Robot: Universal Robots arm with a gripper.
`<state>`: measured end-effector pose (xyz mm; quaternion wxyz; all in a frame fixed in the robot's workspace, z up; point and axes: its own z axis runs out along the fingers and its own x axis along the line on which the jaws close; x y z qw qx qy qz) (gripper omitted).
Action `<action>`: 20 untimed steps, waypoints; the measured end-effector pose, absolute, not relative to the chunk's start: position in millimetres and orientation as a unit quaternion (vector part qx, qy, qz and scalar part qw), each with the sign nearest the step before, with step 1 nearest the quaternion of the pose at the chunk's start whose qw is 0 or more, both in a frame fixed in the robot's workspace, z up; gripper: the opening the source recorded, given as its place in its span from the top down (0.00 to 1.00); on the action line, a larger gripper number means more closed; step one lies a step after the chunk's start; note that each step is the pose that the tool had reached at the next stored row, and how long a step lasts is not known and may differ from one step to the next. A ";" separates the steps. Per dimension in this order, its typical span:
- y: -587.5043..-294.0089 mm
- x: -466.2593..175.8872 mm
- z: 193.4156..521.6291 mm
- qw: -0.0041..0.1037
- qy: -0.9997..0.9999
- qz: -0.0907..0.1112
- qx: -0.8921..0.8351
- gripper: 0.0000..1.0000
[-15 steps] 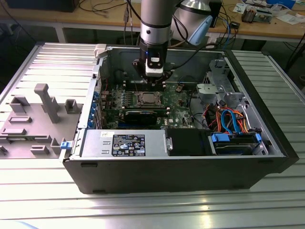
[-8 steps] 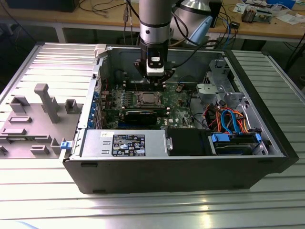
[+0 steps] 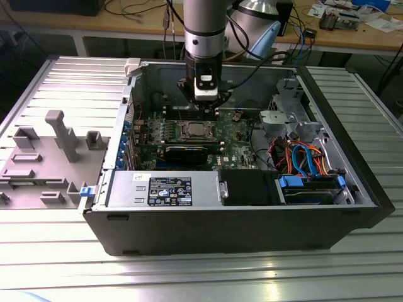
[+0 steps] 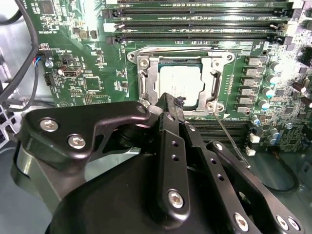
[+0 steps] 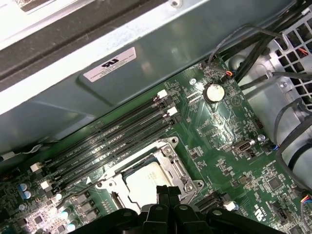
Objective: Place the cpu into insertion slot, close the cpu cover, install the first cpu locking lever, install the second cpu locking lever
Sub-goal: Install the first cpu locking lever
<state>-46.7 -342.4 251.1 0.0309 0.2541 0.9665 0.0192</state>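
At the exterior view's left, a grey moulded tray (image 3: 38, 163) of matte plastic blocks lies on the ribbed metal worktop (image 3: 56, 264). Next comes the open computer case (image 3: 220, 226), dark sheet steel, with the green motherboard (image 3: 236, 135) flat inside it. Mid-board, toward the far wall, the cpu (image 4: 179, 85) lies seated in the insertion slot (image 4: 140, 61). Its dull silver-grey top shows through the window of the cpu cover (image 4: 217, 82), a thin bright steel frame lying shut over it. The end effector (image 3: 205, 108) hangs just over the slot, its black fingers drawn together with nothing seen between them. Placing and covering look done (my judgement), so the lever work is in hand. One wire lever (image 4: 185, 48) lies flush along the slot's edge, while another (image 4: 231, 141) slants away from a corner, seemingly unhooked. A thin springy rod like that calls for a steady press down and sideways under its catch. At the right, blue and orange cables (image 3: 302, 160) loop by the drive cage.
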 end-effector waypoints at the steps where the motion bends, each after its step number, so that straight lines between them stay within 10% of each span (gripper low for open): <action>1: -342.3 -46.7 251.4 0.031 0.967 0.019 0.251 0.89; 20: -342.3 -46.7 256.9 0.030 0.968 0.021 0.249 0.89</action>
